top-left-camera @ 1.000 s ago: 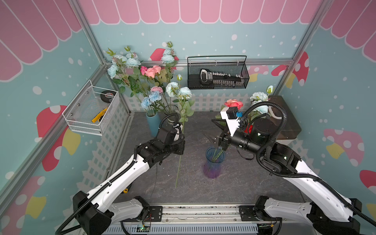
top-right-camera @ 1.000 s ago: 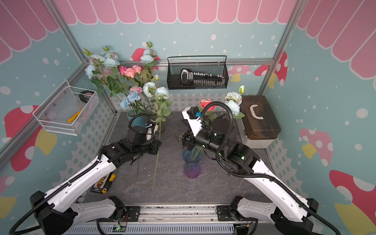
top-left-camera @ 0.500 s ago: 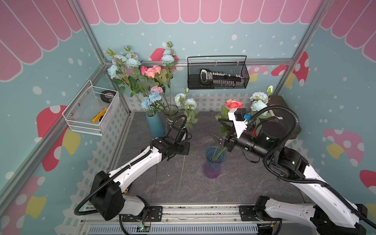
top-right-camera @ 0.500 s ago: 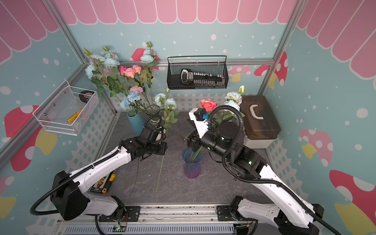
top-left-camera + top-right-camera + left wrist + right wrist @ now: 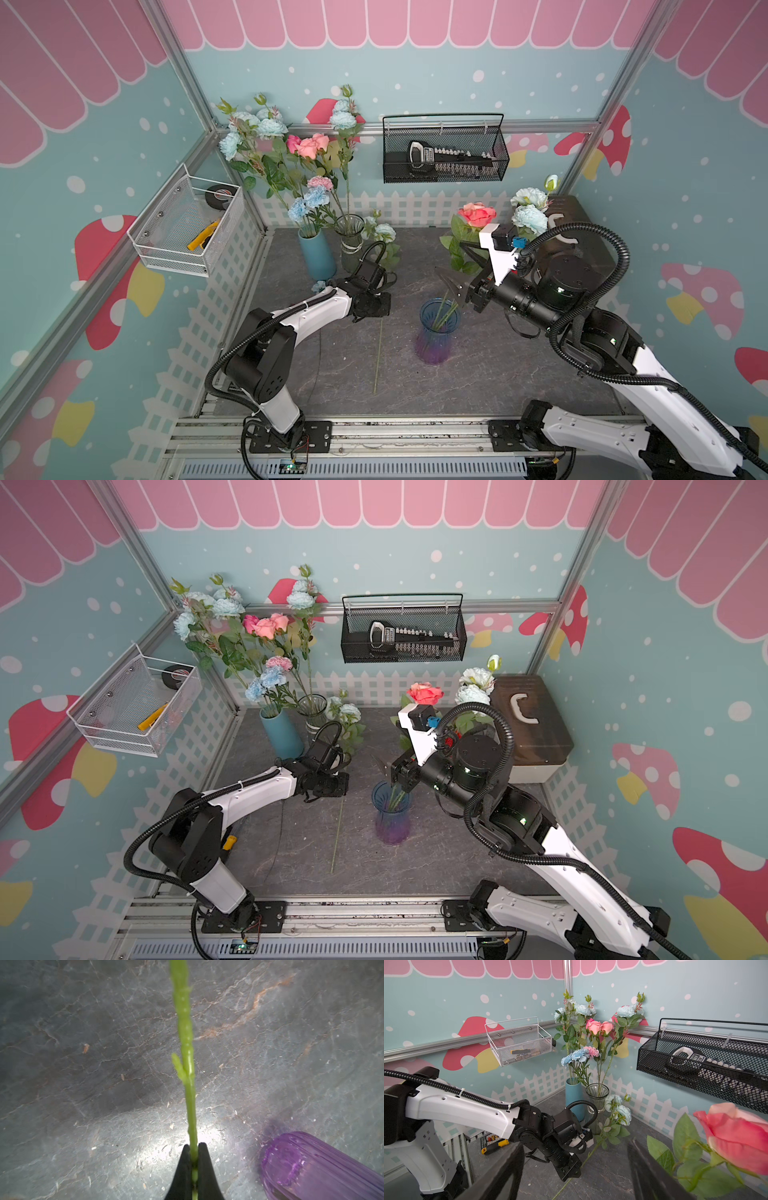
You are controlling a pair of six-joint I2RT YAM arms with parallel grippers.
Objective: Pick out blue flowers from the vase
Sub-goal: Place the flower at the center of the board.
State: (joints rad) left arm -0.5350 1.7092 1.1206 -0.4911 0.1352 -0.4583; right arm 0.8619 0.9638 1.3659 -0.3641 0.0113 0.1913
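Your left gripper (image 5: 194,1157) is clamped tight on the green stem of a blue flower (image 5: 384,231). In the left wrist view its two black fingers (image 5: 184,1172) meet on the stem at the bottom centre of the frame. From there the stem runs straight up across the grey slate table (image 5: 83,1084).

In both top views that stem slants through the middle of the frame. The cut end sits low at centre and the gripper holds it about midway. The pale-blue heads sit above the wrist, just beside the clear glass vase (image 5: 351,243). I cannot tell whether the cut end touches the table.

Your right gripper (image 5: 451,286) stands wide open with nothing in it. In the right wrist view its dark fingers (image 5: 508,1167) sit well apart along the bottom of the picture. In both top views it hovers well above the rim of the blue-and-purple vase (image 5: 434,345), right of centre, which has green stems (image 5: 444,312) in it.

Up and to the right of that gripper are a coral rose (image 5: 478,214) and two more pale-blue blooms (image 5: 528,210). The arm covers their stems, so they probably stand in that vase, but you cannot trace them down.

In the upper left, the blue ceramic vase (image 5: 318,257) and the clear glass vase hold more blue flowers. The large blue heads (image 5: 253,129) are high up and the blue carnations (image 5: 307,203) are lower. Pink roses (image 5: 309,145) and a small pink carnation (image 5: 320,182) are mixed in with them.
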